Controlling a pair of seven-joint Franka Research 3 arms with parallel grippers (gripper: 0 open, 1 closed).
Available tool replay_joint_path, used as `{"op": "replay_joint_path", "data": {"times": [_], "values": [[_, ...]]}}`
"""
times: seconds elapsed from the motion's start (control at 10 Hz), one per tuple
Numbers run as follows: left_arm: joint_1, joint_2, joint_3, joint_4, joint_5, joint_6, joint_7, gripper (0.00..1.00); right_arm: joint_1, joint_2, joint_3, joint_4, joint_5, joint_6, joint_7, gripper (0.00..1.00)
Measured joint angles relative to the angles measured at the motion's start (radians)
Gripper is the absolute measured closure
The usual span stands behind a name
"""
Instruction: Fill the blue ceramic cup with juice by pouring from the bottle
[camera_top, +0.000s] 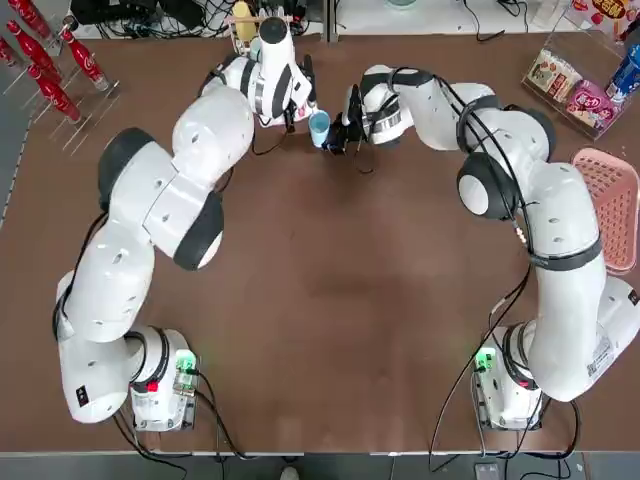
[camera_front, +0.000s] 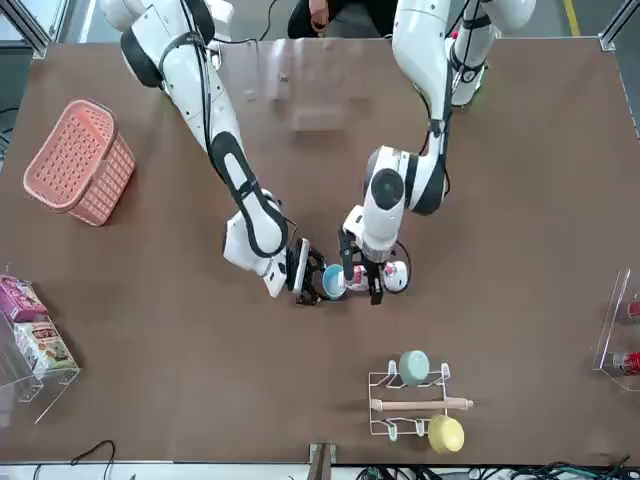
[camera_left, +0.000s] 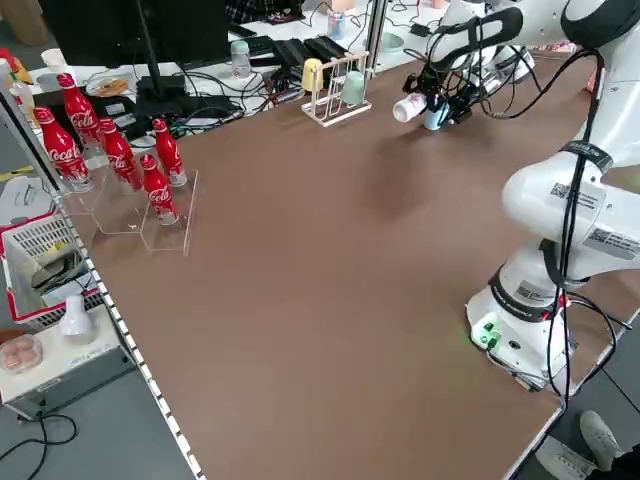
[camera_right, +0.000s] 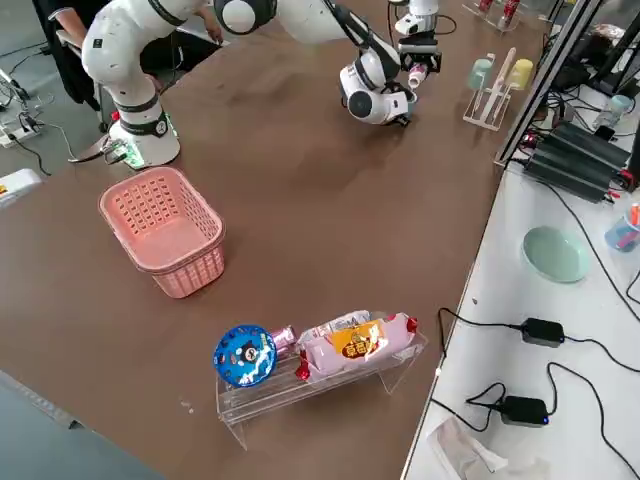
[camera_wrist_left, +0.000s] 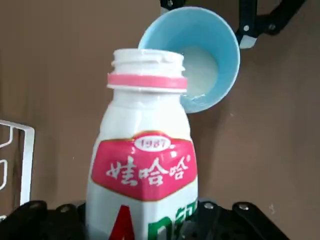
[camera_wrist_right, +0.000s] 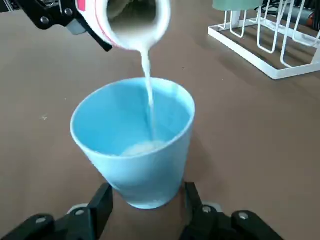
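the blue ceramic cup (camera_wrist_right: 134, 142) stands upright on the table (camera_top: 330, 330) at the far middle, near the white rack (camera_wrist_right: 272, 47), and a little pale juice is pooled in its bottom. a thin stream (camera_wrist_right: 148, 95) is seen falling from the open mouth of the bottle (camera_wrist_left: 145, 165), which is tipped just above the cup's rim with its cap off. the cup is clasped low on its wall by the right gripper (camera_wrist_right: 147, 202), its fingers closed against both sides. the bottle is gripped around its lower body by the left gripper (camera_front: 362, 281).

for a good pour, the tilt is best raised slowly so that the stream stays thin and lands near the cup's centre, not on the rim. the cup should be kept steady and level by the right gripper. the level appears low, so much pouring is judged to remain; the bottle should be righted before the rim is neared.
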Motion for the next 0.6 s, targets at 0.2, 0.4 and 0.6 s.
{"op": "replay_joint_path", "data": {"times": [0.2,0.4,0.6], "values": [[0.000,0.000,0.000,0.000,-0.069,-0.001,0.000,0.55,0.000,0.000,0.000,0.001,0.000,0.000,0.000,0.33],[0.002,0.003,0.000,0.000,-0.136,-0.003,0.007,0.55,0.000,0.000,0.000,0.001,0.001,0.000,0.000,0.33],[0.013,0.012,0.000,0.000,-0.200,-0.004,0.045,0.55,0.000,0.000,0.000,0.003,0.001,0.000,0.000,0.33]]}}
